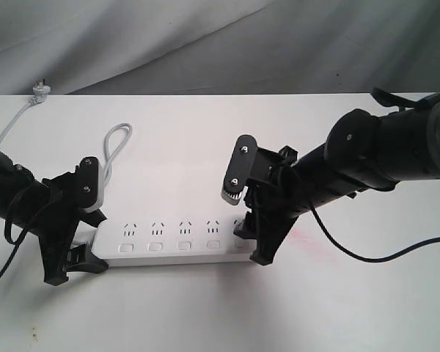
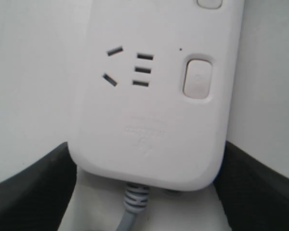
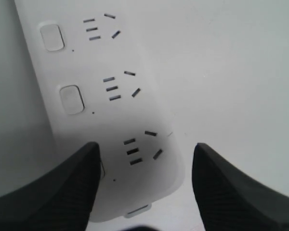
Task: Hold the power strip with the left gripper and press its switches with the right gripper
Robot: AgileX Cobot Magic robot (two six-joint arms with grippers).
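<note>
Two tools: one at each end of the power strip [image 1: 172, 246], arms entering from opposite sides.
Left tool [image 1: 94, 235]: clamped across the cord end of the power strip, a finger on each long edge.
Right tool [image 1: 246, 229]: fingers wide apart; one over the end button of the switches [image 1: 184, 246], contact unclear, the other past the back edge.
Table [image 1: 205, 315]: bare in front of the power strip.
Cord [image 1: 116, 147]: looped behind the clamped end.
</note>
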